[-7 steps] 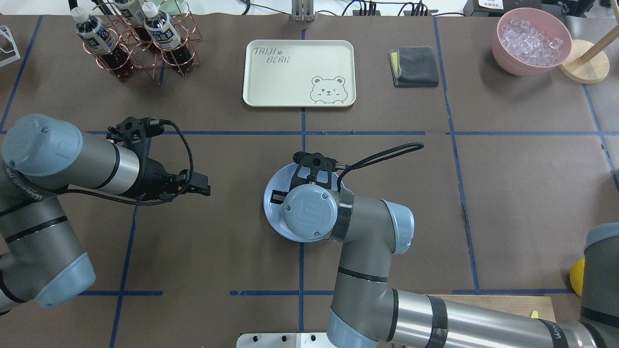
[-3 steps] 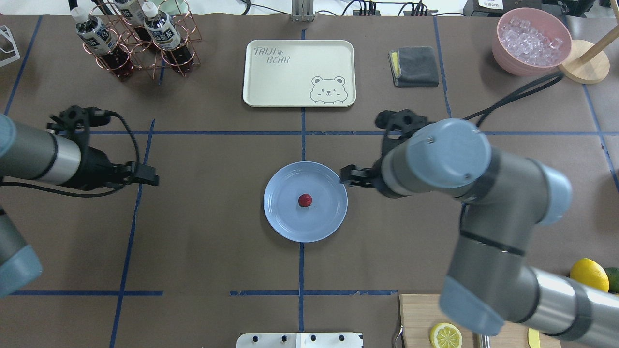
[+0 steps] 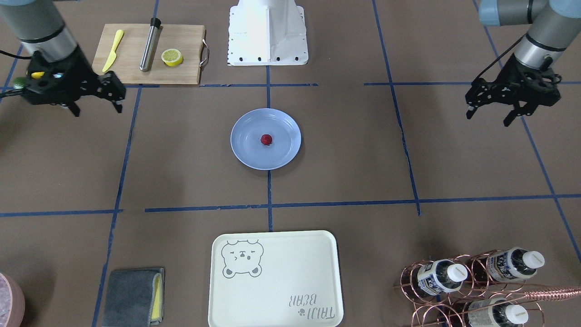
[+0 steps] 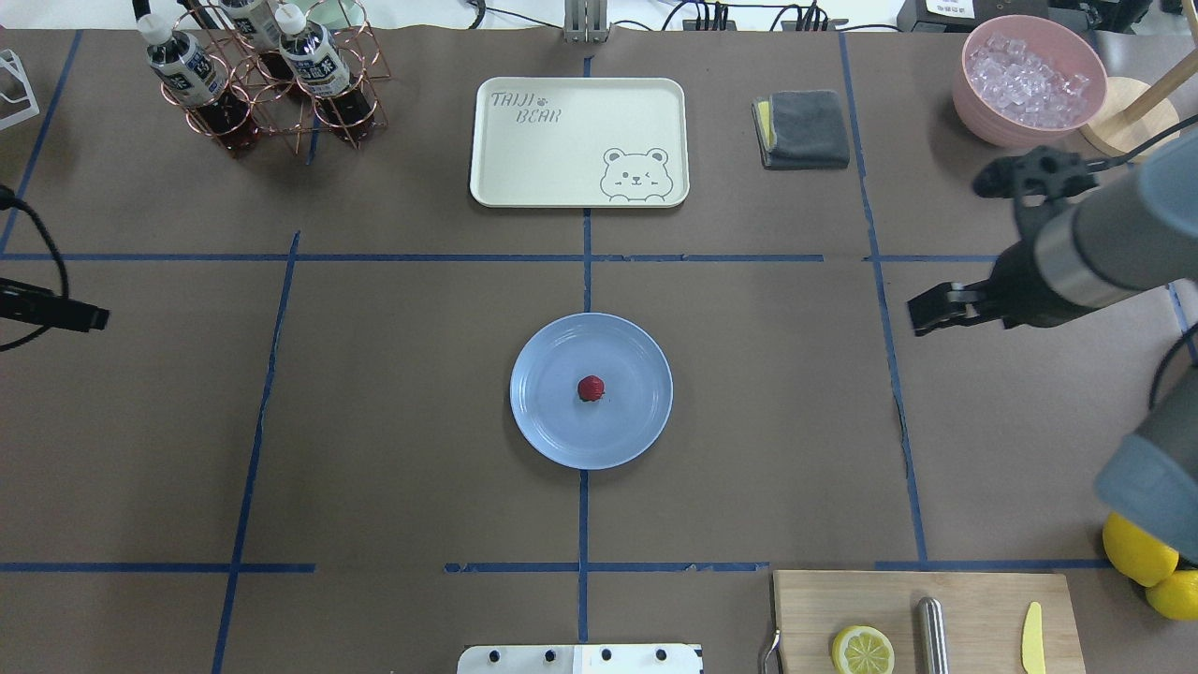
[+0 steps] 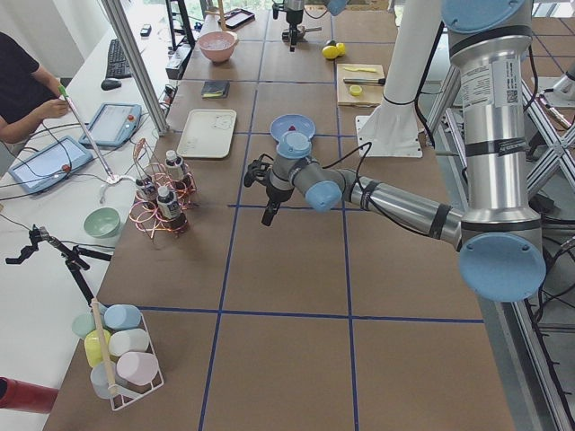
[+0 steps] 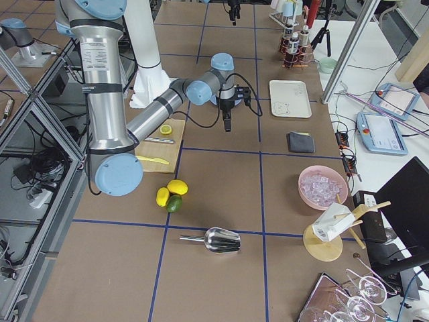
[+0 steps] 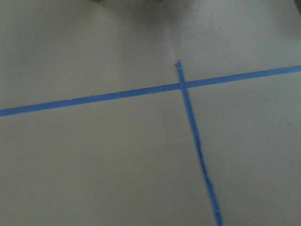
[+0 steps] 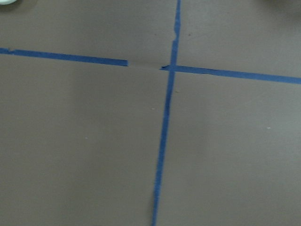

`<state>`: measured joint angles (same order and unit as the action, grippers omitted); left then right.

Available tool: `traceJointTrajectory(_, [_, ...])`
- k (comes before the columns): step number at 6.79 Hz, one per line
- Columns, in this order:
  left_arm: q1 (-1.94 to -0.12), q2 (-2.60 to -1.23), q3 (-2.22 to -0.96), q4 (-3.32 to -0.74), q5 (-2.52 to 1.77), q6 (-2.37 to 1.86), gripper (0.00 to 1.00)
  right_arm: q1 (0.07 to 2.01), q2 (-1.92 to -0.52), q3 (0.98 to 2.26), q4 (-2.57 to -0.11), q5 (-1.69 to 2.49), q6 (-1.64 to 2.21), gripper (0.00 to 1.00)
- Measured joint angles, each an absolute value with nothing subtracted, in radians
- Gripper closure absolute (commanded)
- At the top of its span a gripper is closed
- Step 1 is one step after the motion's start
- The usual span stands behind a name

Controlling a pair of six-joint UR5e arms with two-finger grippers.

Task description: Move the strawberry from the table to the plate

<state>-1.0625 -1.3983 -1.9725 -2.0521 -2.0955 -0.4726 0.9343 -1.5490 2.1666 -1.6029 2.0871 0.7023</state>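
The strawberry (image 4: pixel 591 388) (image 3: pixel 266 139), small and dark red, lies near the middle of the light-blue plate (image 4: pixel 552 426) (image 3: pixel 247 150) at the centre of the brown-paper table (image 4: pixel 412 421). Nothing touches the berry or the plate. My right gripper (image 3: pixel 97 110) (image 4: pixel 922 316) hangs open and empty above the table, far to the plate's right in the overhead view. At that view's left edge my left gripper (image 3: pixel 488 119) (image 4: pixel 94 320) is open and empty too. Both wrist views show only brown paper and blue tape lines.
A cream bear tray (image 4: pixel 578 140), a copper bottle rack (image 4: pixel 262 84), a grey cloth (image 4: pixel 803 128) and a pink bowl of ice (image 4: pixel 1028 80) line the far side. A cutting board (image 4: pixel 922 622) with a lemon half (image 4: pixel 862 649) and whole lemons (image 4: pixel 1137 552) sit near right.
The right arm has swung off the plate and away to the right, uncovering the strawberry lying there. The left arm has drawn back towards the left edge.
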Motion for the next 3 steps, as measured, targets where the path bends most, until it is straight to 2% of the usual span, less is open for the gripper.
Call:
traceJointTrajectory(1, [-1.189, -1.38, -1.922, -2.048, -2.176, -0.281, 0.0, 1.091, -1.625, 2.135, -1.608, 2.175, 0.472, 0.0])
traceJointTrajectory(3, [-1.396, -1.378, -1.841, -1.992, -2.257, 0.023, 0.0, 1.356, -1.69, 2.018, -1.618, 2.318, 0.106, 0.0])
